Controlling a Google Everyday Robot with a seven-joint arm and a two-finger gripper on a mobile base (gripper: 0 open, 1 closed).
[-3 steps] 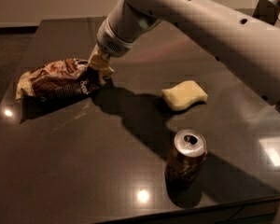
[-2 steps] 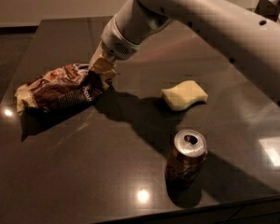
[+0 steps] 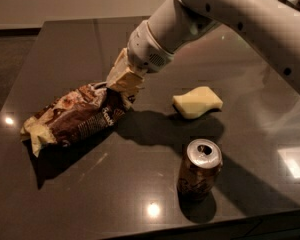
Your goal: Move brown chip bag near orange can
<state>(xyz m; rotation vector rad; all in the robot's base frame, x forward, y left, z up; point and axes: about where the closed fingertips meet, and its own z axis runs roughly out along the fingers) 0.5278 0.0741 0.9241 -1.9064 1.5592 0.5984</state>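
The brown chip bag [image 3: 72,117] is crinkly dark brown and cream. It hangs tilted over the left part of the dark table [image 3: 70,49], its right end raised and its left end low near the surface. My gripper [image 3: 121,86] is shut on the bag's upper right end, holding it up. The orange can [image 3: 199,168] stands upright at the front, right of the bag, with its silver top and pull-tab opening showing. A gap of table lies between bag and can.
A pale yellow wavy sponge [image 3: 197,102] lies between my arm and the can, a little behind the can. The table's front edge [image 3: 200,229] runs just in front of the can. My white arm [image 3: 240,14] reaches in from the upper right.
My gripper has carried the bag's held end to the front and right, toward the can. The bag has moved along and turned. The can and sponge have not moved.
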